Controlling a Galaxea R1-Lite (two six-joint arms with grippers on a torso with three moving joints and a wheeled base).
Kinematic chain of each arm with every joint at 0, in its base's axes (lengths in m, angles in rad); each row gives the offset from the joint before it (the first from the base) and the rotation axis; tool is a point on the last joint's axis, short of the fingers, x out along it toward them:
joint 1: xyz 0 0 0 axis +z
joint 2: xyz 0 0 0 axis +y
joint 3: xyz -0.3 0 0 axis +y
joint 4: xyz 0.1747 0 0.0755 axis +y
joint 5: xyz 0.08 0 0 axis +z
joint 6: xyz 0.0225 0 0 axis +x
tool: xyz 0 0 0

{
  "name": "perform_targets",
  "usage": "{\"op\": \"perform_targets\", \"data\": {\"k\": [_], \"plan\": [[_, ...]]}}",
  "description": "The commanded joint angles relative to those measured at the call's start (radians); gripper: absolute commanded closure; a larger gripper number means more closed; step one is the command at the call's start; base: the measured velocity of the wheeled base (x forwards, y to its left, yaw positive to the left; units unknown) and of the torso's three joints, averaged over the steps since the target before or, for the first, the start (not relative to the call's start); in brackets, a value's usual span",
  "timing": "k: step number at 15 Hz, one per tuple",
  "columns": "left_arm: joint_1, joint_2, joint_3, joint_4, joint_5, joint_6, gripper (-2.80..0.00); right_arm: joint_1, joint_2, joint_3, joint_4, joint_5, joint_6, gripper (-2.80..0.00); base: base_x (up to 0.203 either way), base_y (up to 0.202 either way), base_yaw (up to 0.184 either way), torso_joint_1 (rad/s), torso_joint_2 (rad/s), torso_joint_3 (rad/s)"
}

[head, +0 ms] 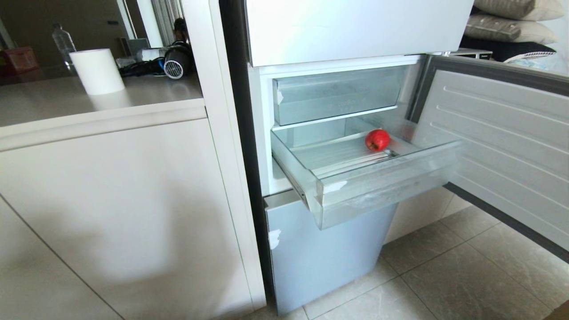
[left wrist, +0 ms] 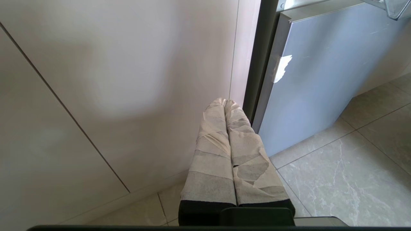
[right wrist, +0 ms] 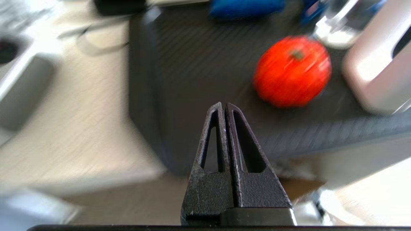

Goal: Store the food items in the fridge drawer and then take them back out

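From my head camera, the fridge drawer (head: 355, 178) stands pulled out below the shorter clear bin (head: 333, 95), with the fridge door (head: 502, 146) swung wide on my right. One red apple (head: 377, 139) sits on the drawer's floor toward the back right corner, close to the right wall. Neither of my arms shows here. I judge the storing stage is underway: one fruit is in, the drawer is not yet pushed shut, and the whole taking-out stage remains.

From my left wrist, my left gripper (left wrist: 226, 102) hangs low in front of the white cabinet panel (left wrist: 112, 80), beside the lower blue-grey fridge door (left wrist: 321, 80) with its scrap of white tape (left wrist: 282, 67). Its taped fingers are pressed together on nothing, parked.

From my right wrist, my right gripper (right wrist: 224, 106) has its black fingers closed tip to tip, empty, touching nothing. It hovers over a dark ribbed tray (right wrist: 199, 73) where a second red fruit (right wrist: 292, 70), stem up, lies near the tray's far right part, apart from my fingertips. I judge this one is next to pick; I must open first.
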Motion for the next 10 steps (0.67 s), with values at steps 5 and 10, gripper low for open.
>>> {"op": "perform_targets", "data": {"k": [5,10], "plan": [[0.0,0.001,0.0,0.001,0.0,0.0,0.0,-0.085,0.064,-0.04,-0.038,0.003,-0.018,0.0,0.0,0.0,0.0,0.0,0.0,0.0],[0.001,0.0,0.0,0.001,0.0,0.0,0.0,-0.114,0.106,-0.062,-0.039,0.025,-0.026,0.0,0.0,0.0,0.0,0.0,0.0,0.0]]}}
